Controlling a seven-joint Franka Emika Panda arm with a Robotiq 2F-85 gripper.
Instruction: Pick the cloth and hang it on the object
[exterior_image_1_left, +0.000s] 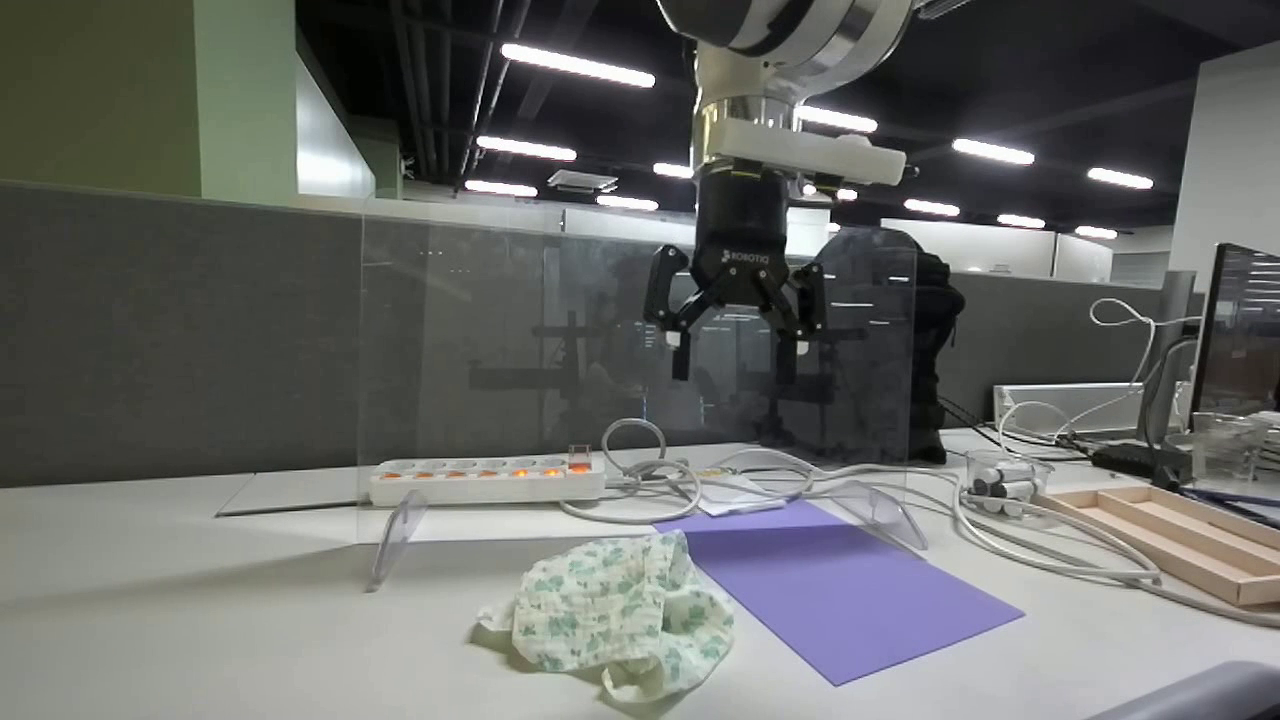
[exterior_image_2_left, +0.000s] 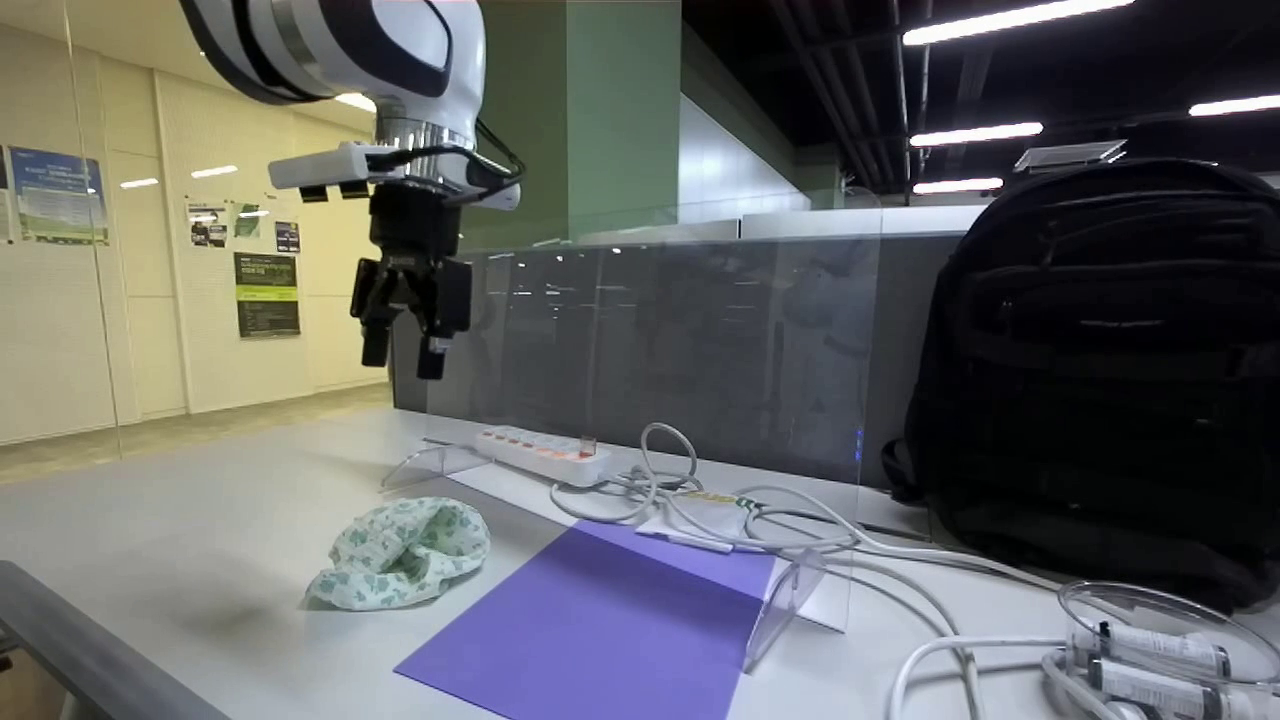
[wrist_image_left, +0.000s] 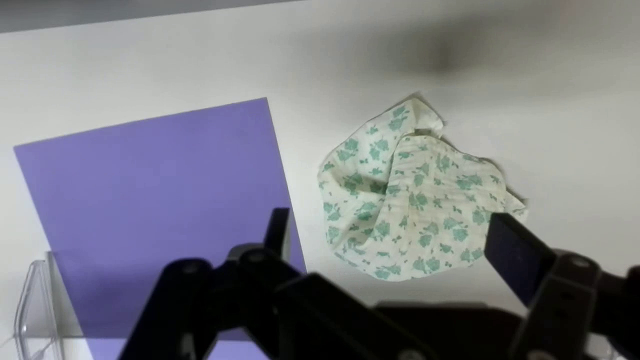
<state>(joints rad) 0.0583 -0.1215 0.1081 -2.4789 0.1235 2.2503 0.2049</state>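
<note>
The cloth (exterior_image_1_left: 620, 605) is a crumpled white rag with a pale green print, lying on the white table. It also shows in an exterior view (exterior_image_2_left: 385, 560) and in the wrist view (wrist_image_left: 425, 200). The object is a tall clear sheet (exterior_image_1_left: 480, 340) standing upright on two clear feet behind the cloth; it also shows in an exterior view (exterior_image_2_left: 680, 330). My gripper (exterior_image_1_left: 733, 365) is open and empty, pointing down high above the table. In the wrist view the cloth lies below and between the open fingers (wrist_image_left: 390, 232), apart from them.
A purple mat (exterior_image_1_left: 850, 600) lies beside the cloth, partly under the sheet. A white power strip (exterior_image_1_left: 490, 482) and loose cables (exterior_image_1_left: 740, 480) lie behind the sheet. A black backpack (exterior_image_2_left: 1100, 380), a clear cup of small bottles (exterior_image_2_left: 1160, 650) and a wooden tray (exterior_image_1_left: 1180, 535) stand off to the side.
</note>
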